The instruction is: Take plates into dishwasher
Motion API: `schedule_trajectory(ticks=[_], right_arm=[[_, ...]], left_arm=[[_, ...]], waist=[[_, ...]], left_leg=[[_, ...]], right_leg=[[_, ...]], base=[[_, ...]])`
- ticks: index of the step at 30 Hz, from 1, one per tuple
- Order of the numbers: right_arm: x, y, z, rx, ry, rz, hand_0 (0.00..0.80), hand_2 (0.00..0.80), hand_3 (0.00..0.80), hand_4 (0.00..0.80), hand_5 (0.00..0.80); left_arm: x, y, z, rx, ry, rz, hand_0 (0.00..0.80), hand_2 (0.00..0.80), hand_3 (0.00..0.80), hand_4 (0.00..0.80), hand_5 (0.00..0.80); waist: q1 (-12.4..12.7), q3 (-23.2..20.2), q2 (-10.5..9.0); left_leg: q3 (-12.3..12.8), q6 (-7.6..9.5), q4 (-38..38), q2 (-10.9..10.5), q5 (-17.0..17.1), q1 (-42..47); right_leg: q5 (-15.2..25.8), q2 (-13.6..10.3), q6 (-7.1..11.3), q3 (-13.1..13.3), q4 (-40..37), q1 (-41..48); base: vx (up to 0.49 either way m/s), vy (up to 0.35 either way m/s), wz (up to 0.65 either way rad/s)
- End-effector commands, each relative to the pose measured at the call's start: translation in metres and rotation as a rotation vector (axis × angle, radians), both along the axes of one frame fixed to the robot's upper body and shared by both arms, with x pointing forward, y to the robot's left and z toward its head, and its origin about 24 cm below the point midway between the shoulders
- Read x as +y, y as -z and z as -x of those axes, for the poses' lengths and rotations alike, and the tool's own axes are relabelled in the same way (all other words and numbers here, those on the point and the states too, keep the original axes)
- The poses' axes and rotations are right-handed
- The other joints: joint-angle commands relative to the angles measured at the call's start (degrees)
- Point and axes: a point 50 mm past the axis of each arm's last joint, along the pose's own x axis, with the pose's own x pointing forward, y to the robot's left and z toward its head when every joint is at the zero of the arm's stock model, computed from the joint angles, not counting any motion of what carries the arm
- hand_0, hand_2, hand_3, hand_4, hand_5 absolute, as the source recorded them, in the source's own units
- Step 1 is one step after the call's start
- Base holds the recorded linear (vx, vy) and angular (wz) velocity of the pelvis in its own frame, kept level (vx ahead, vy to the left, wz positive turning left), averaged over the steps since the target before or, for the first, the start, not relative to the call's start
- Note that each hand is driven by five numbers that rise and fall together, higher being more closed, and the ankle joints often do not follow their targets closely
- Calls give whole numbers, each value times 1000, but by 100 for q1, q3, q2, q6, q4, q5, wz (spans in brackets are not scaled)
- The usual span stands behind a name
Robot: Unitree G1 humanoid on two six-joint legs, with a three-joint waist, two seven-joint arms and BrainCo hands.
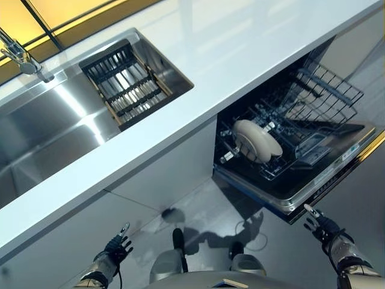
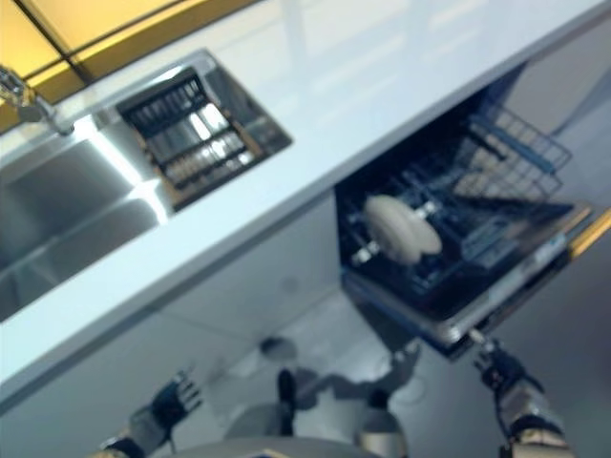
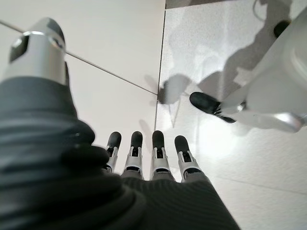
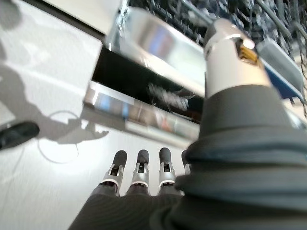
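Cream plates [image 1: 258, 141] stand upright in the lower rack [image 1: 304, 129] of the open dishwasher under the white counter [image 1: 240, 48]. Its door [image 1: 313, 186] hangs open toward me. My right hand [image 1: 320, 226] hangs low just in front of the door's edge, fingers straight and empty; in the right wrist view its fingers [image 4: 139, 175] point at the door's edge [image 4: 144, 103]. My left hand [image 1: 117, 247] hangs low at the lower left in front of the cabinet, open and empty; its fingers [image 3: 144, 155] show straight in the left wrist view.
A steel sink [image 1: 54, 120] with a faucet [image 1: 21, 57] is set in the counter at the left. A dark drying rack [image 1: 126, 84] sits in the sink's right end. White cabinet fronts [image 1: 150, 180] run below the counter. The floor is pale tile [image 3: 216, 153].
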Motion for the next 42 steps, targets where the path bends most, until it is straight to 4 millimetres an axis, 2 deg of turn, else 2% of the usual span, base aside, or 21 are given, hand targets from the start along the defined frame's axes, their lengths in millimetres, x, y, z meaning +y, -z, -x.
schedule_trajectory(ticks=[1,7,10,15,20,26,30,35,42], right_arm=[[0,-34,-52,-224,-67,33,0,0,0,0,0],[6,-69,-92,-428,-145,40,0,0,0,0,0],[11,-94,-115,-559,-198,45,0,0,0,0,0],[33,-139,-150,-752,-339,85,0,0,0,0,0],[64,-187,-178,-909,-463,110,0,0,0,0,0],[90,-220,-193,-1018,-532,105,0,0,0,0,0],[104,-237,-199,-1088,-538,73,0,0,0,0,0],[113,-245,-201,-1139,-528,47,0,0,0,0,0],[118,-247,-199,-1161,-497,29,0,0,0,0,0]], left_arm=[[-8,-8,-29,-118,13,51,0,0,0,0,0],[-21,-6,-28,-154,15,104,0,0,0,0,0],[-23,-6,-29,-157,19,106,0,0,0,0,0],[-24,-3,-21,-137,13,101,0,0,0,0,0],[-27,-2,-20,-130,26,102,0,0,0,0,0],[-32,0,-14,-107,42,103,0,0,0,0,0],[-29,2,-8,-78,49,81,0,0,0,0,0],[-25,3,-3,-47,67,47,0,0,0,0,0],[-13,2,3,9,104,-11,0,0,0,0,0]], waist=[[218,395,-75],[330,667,222],[399,746,311],[473,754,364],[538,683,340],[608,548,293],[710,397,181],[831,169,16],[999,-255,-320]], left_leg=[[-182,-57,247,87,-200,-54],[-264,-75,108,-24,-36,-204],[-302,-73,75,-81,-1,-297],[-371,-70,47,-134,33,-331],[-387,-75,47,-150,39,-278],[-392,-86,24,-135,70,-199],[-427,-84,20,-112,58,-120],[-483,-92,13,-83,22,6],[-560,-97,20,-16,-102,257]], right_leg=[[-127,-664,-38,12,1241,-856],[-224,-733,-101,-96,1433,-1058],[-237,-748,-115,-160,1493,-1172],[-236,-766,-120,-223,1530,-1228],[-207,-801,-97,-266,1512,-1166],[-141,-795,-67,-326,1380,-976],[-79,-766,-48,-403,1219,-760],[-7,-717,-26,-520,983,-435],[53,-633,13,-652,664,79]], base=[[-91,95,13],[-85,82,10],[-105,39,4],[-48,35,7],[-2,28,-6],[27,6,-13],[37,-39,-10],[58,-69,0],[89,-85,7]])
